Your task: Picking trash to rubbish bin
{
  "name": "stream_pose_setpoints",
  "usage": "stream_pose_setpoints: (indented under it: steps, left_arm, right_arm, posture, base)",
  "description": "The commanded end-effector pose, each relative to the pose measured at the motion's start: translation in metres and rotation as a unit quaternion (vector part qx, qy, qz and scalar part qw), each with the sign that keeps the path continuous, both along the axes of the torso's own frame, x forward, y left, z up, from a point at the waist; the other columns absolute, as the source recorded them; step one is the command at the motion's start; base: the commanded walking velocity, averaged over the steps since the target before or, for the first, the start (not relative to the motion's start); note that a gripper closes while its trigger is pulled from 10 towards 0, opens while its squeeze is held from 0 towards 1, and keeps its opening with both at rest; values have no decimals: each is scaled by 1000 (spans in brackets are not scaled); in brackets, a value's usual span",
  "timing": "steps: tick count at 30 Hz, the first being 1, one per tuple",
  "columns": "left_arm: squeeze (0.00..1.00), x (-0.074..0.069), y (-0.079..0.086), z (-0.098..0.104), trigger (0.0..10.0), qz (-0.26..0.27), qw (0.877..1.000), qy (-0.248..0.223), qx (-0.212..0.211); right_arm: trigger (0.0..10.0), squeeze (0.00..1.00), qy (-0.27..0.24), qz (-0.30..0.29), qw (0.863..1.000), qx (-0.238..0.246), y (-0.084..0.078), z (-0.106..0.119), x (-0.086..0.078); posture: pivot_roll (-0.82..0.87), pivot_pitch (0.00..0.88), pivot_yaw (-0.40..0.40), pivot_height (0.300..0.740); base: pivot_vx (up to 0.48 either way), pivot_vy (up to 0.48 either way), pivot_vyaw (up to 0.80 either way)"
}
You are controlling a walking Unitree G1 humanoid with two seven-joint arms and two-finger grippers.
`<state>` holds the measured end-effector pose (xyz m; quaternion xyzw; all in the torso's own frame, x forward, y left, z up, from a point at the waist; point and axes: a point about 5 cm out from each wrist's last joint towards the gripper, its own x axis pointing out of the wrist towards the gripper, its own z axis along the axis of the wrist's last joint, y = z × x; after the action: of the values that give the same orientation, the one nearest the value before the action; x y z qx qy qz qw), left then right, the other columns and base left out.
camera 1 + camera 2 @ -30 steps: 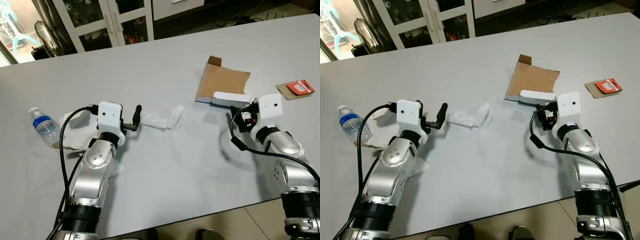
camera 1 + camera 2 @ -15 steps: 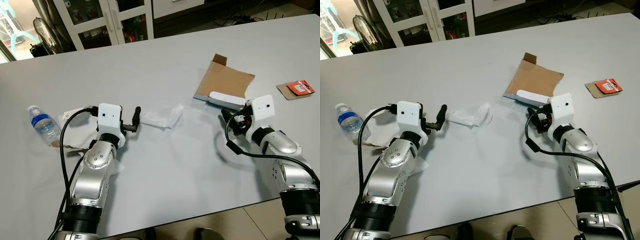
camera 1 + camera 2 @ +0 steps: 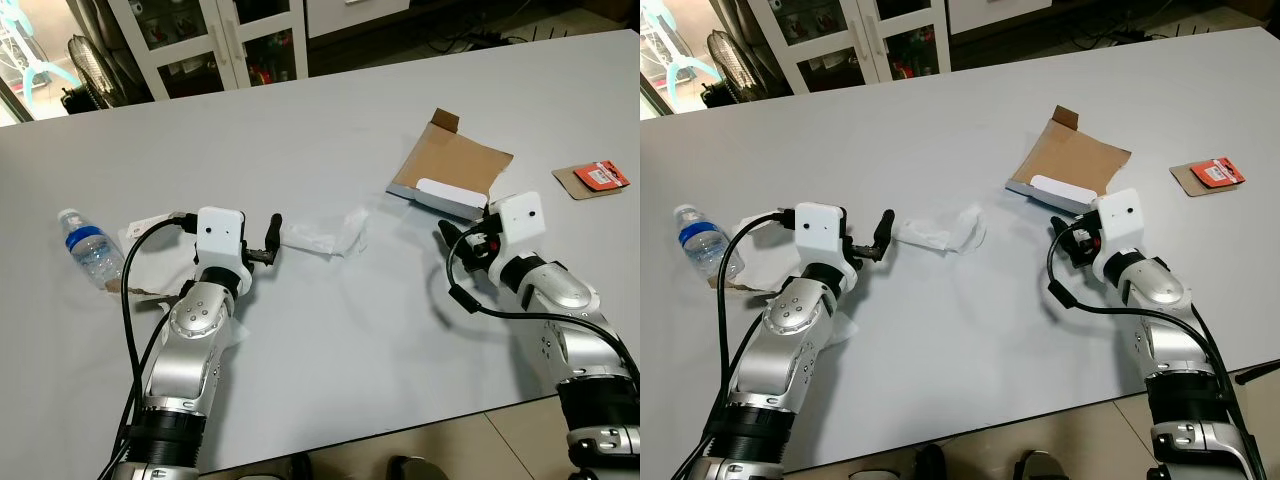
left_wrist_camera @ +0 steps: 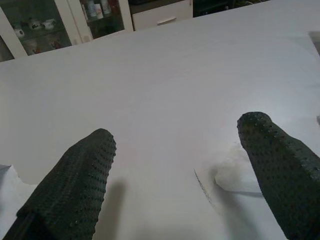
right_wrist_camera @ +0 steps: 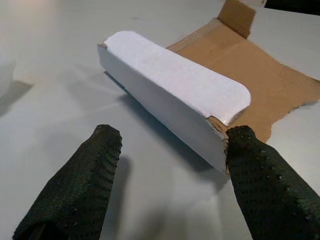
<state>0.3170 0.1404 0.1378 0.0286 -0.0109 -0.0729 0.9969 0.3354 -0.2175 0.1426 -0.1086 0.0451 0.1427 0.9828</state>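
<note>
A crumpled white tissue [image 3: 320, 235] lies mid-table, just beyond my left gripper [image 3: 272, 240], which is open; in the left wrist view the tissue [image 4: 240, 175] sits by one fingertip of that gripper [image 4: 177, 127]. A flattened brown cardboard box [image 3: 460, 160] with a white folded edge [image 5: 170, 90] lies at the right. My right gripper [image 3: 465, 228] is open at that white edge, and one fingertip [image 5: 242, 142] touches the edge's near corner. A clear water bottle [image 3: 90, 250] with a blue label lies at the far left.
White paper [image 3: 150, 232] lies under my left forearm beside the bottle. A red packet on a brown card [image 3: 592, 179] lies at the far right. Glass-door cabinets [image 3: 220, 45] stand beyond the table's far edge. The table's near edge [image 3: 400, 435] runs close to me.
My right gripper has shifted a little left along the cardboard's white edge, and the cardboard has turned slightly. The left arm and tissue have stayed put.
</note>
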Motion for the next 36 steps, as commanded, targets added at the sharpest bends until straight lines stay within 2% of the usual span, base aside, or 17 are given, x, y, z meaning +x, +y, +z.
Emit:
stream_pose_setpoints:
  steps: [1, 11, 12, 13, 14, 15, 22, 36]
  left_arm:
    - [0, 0, 3, -3, 10000, 9, 1000, 9, 3]
    - [0, -3, 5, -7, 10000, 15, 1000, 19, 1]
    - [0, -4, 5, -8, 10000, 17, 1000, 20, 0]
    - [0, -4, 5, -8, 10000, 17, 1000, 20, 0]
    - [0, -4, 6, -8, 10000, 17, 1000, 21, -1]
    - [0, -5, 6, -8, 10000, 19, 1000, 22, -1]
    - [0, -6, 7, -9, 10000, 25, 999, 23, -3]
    - [0, -3, 6, -9, 10000, 24, 999, 24, -4]
  right_arm:
    - [10000, 0, 0, 6, 1000, -9, 4, -3, 2]
    - [10000, 0, 12, 28, 999, -26, 14, -17, 11]
    - [2392, 0, 13, 33, 999, -28, 16, -18, 12]
    - [2392, 0, 13, 33, 999, -28, 16, -18, 12]
    - [745, 0, 13, 36, 999, -28, 17, -19, 12]
    - [0, 0, 13, 37, 999, -29, 18, -19, 14]
    - [0, 0, 2, 42, 999, -28, 25, -20, 18]
    - [0, 0, -17, 26, 999, -27, 22, -20, 17]
  posture:
    - [-47, 157, 89, 740]
    - [-31, 169, 82, 740]
    - [-31, 169, 82, 740]
    - [-31, 169, 82, 740]
    - [-31, 169, 82, 740]
    - [-24, 170, 78, 740]
    - [-20, 170, 75, 740]
    - [-26, 162, 80, 740]
  base:
    - [0, 0, 0]
    - [0, 0, 0]
    - [0, 0, 0]
    - [0, 0, 0]
    - [0, 0, 0]
    - [0, 0, 0]
    - [0, 0, 0]
    - [0, 0, 0]
